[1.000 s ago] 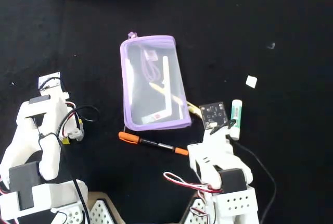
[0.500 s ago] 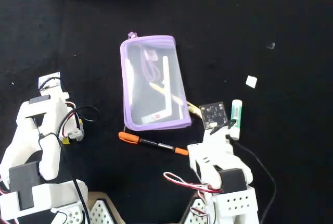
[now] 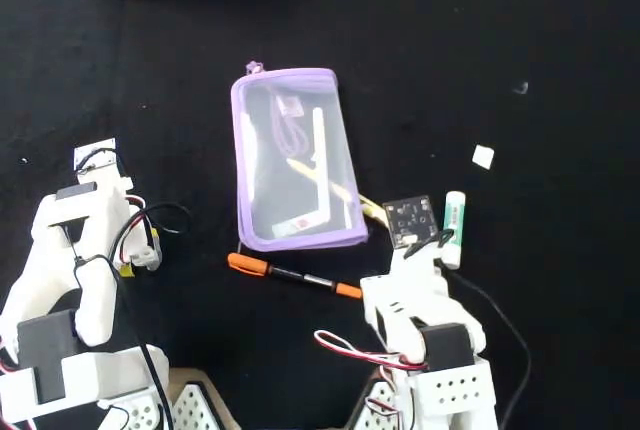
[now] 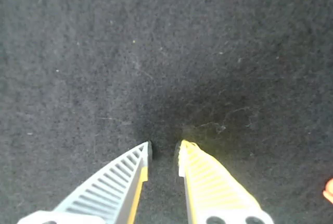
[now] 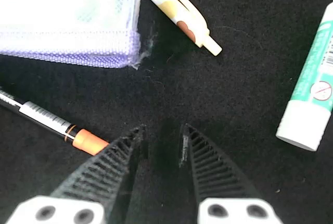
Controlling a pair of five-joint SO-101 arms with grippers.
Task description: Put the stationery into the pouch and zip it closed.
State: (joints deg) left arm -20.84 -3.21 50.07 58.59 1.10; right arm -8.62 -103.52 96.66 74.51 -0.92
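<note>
A clear pouch with purple trim (image 3: 295, 160) lies flat mid-table, its zip pull (image 3: 254, 68) at the far left corner. A white strip and a cord show through it. A cream pen with brown spots (image 5: 179, 13) pokes out at the pouch's near right corner (image 5: 127, 52). An orange-capped black pen (image 3: 293, 275) lies just in front of the pouch. A green and white glue stick (image 3: 454, 228) rests to the right. My right gripper (image 5: 162, 129) hovers low between the orange cap (image 5: 89, 143) and the glue stick (image 5: 312, 88), narrowly open and holding nothing. My left gripper (image 4: 165, 146) is narrowly open over bare cloth.
A small white eraser (image 3: 483, 157) sits far right of the pouch. The left arm (image 3: 85, 250) is folded near the front left, the right arm (image 3: 420, 300) near the front centre. Black cloth covers the table, with free room at the back.
</note>
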